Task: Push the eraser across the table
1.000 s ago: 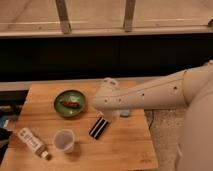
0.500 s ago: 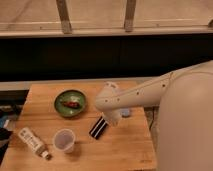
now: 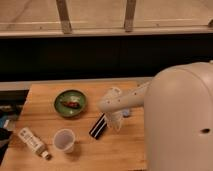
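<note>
The eraser [image 3: 98, 126] is a small flat black block with a pale stripe, lying at an angle on the light wooden table [image 3: 45, 100], right of the clear cup. My gripper [image 3: 114, 120] hangs from the white arm just right of the eraser and close against its right end. The arm's wrist leaves the fingers in view.
A clear cup [image 3: 64, 140] stands left of the eraser. A white-labelled bottle with a tan cap [image 3: 33, 142] lies at the front left. A green bowl [image 3: 70, 103] with something dark red in it sits behind. A small pale blue object [image 3: 126, 113] peeks out beside the arm. My white arm body [image 3: 180, 120] fills the right.
The arm has swung in and down toward the eraser, and its body now fills more of the right side. The eraser lies about where it was.
</note>
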{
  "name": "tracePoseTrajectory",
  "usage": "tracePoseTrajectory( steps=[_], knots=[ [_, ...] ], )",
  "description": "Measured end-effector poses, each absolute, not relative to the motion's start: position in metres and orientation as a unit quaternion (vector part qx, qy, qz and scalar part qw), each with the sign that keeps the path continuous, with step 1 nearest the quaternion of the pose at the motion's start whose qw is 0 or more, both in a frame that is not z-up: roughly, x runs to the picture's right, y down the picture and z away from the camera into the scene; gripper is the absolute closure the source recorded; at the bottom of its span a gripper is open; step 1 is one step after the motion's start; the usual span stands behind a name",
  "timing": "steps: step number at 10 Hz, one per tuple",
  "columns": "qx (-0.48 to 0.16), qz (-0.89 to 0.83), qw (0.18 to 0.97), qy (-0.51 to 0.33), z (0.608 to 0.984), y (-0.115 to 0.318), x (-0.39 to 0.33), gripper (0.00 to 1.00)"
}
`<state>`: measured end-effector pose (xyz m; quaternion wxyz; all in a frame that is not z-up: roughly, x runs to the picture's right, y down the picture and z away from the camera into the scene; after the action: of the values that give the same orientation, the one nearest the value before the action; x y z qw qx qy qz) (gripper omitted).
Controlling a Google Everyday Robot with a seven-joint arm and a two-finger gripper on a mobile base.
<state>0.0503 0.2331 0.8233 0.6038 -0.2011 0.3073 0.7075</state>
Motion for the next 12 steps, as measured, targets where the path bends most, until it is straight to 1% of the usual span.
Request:
tracePoseTrajectory(
  steps=[1, 3, 7, 12],
  knots=[
    [-0.209, 0.709, 0.601, 0.304, 0.831, 0.239, 0.044, 1.00],
    [-0.218, 0.713, 0.601, 0.288, 0.836, 0.236, 0.029, 1.00],
    [-0.222, 0.711, 0.605, 0.280, 0.834, 0.236, 0.021, 1.00],
    [-0.252, 0.683, 0.645, 0.233, 0.832, 0.226, -0.036, 1.00]
  ],
)
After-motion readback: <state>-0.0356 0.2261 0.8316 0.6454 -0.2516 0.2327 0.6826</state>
